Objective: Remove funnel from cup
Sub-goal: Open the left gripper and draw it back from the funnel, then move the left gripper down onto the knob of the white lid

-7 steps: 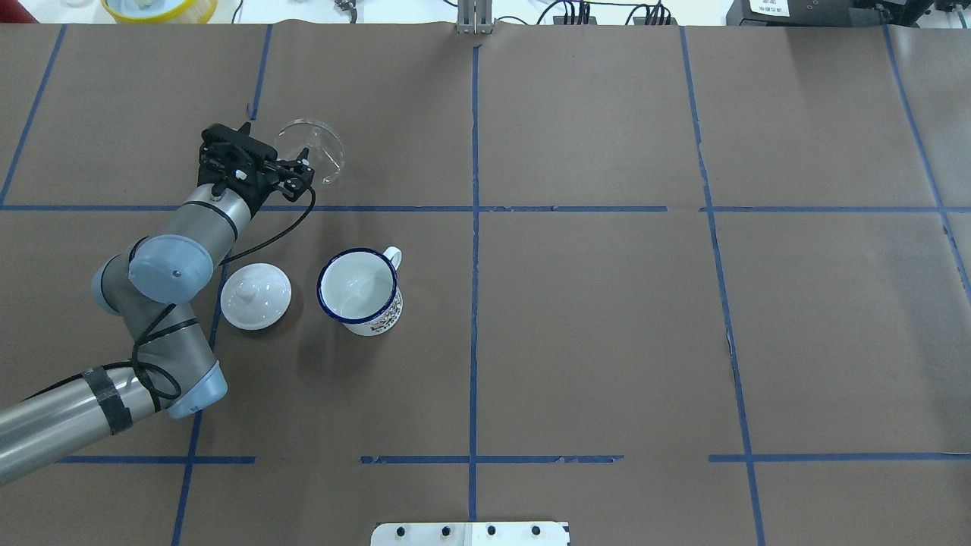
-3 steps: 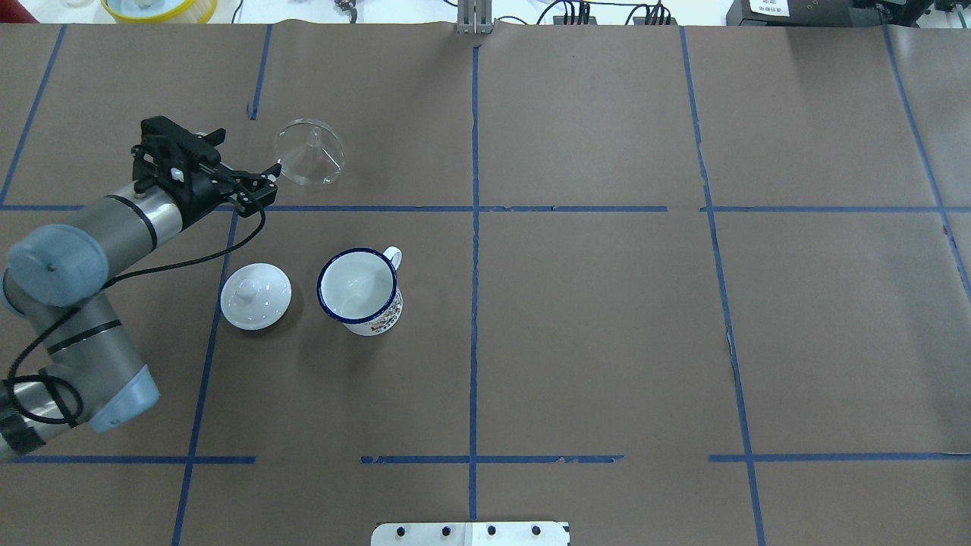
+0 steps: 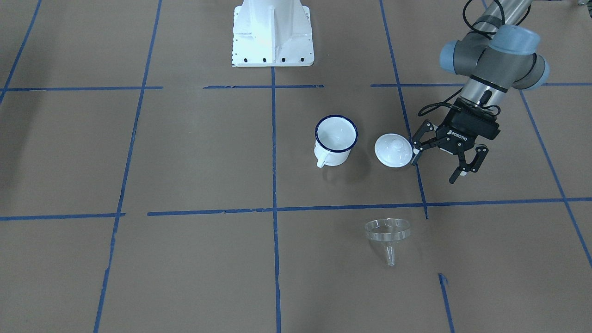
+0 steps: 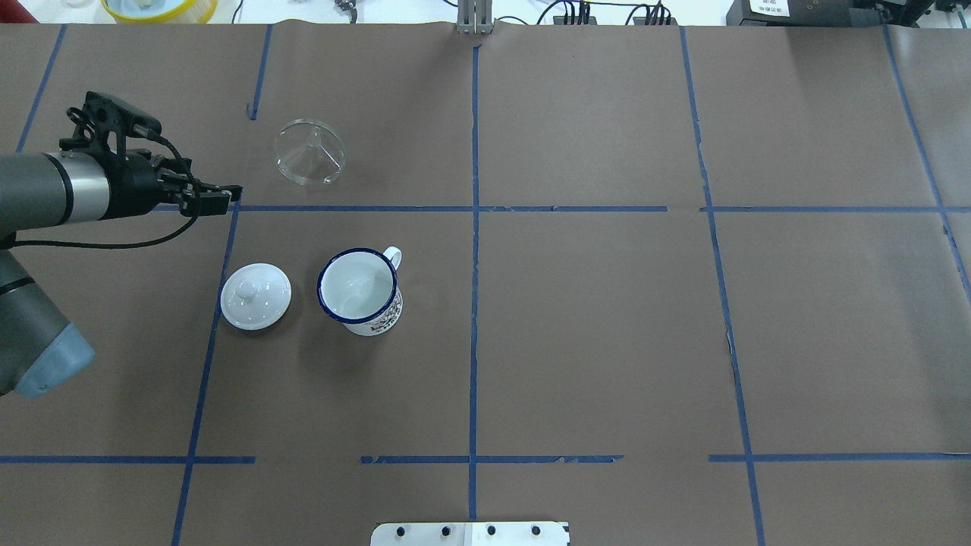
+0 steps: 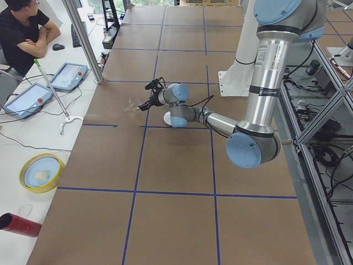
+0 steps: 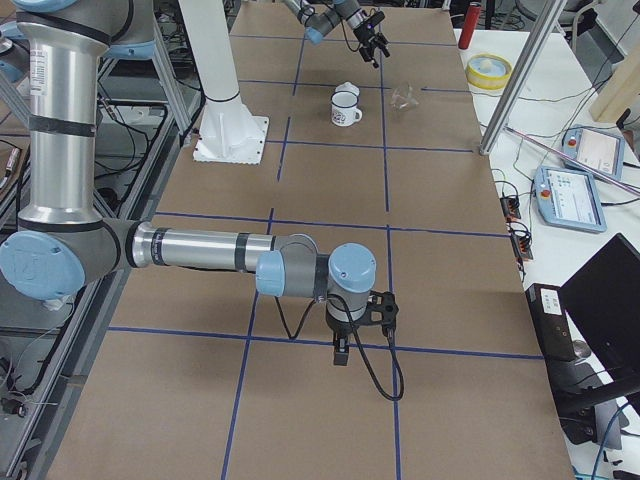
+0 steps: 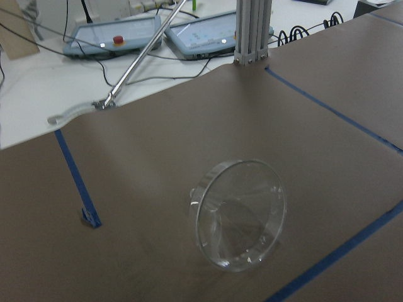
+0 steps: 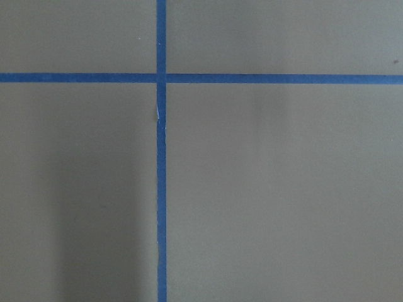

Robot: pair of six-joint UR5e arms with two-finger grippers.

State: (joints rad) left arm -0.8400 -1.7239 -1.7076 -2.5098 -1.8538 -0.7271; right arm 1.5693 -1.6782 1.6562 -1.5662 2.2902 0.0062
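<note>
Funnel: the clear funnel (image 4: 309, 154) was seen out of the cup, lying tipped on the surface on the robot's left half, in the far part of the scene. It was rested on its wide rim and its narrow spout. The spout was pointed to the far side, away from the robot, and the round mouth was turned toward the left wrist camera. Nothing was in contact with it.

Cup: the white cup (image 4: 358, 287) with the dark blue rim was stood upright, nearer to the robot than the funnel and well apart from it. Its inside was seen to be white and bare. The loop handle was turned to the far right.

Lid: a white domed lid (image 4: 256, 296) with a knob was set on the surface just to the left of the cup, with a narrow gap between them.

Left gripper: the left gripper (image 3: 434, 170) was held with its fingers spread wide and with nothing between them. It was raised above the surface, to the left of the funnel and apart from it, and pointed roughly toward it.

Right gripper: the right gripper (image 6: 340, 352) was pointed down over a crossing of blue tape lines, far to the right of the task's things. It was released.

Surface: the surface (image 4: 607, 341) was covered in brown paper marked into squares by blue tape.
</note>
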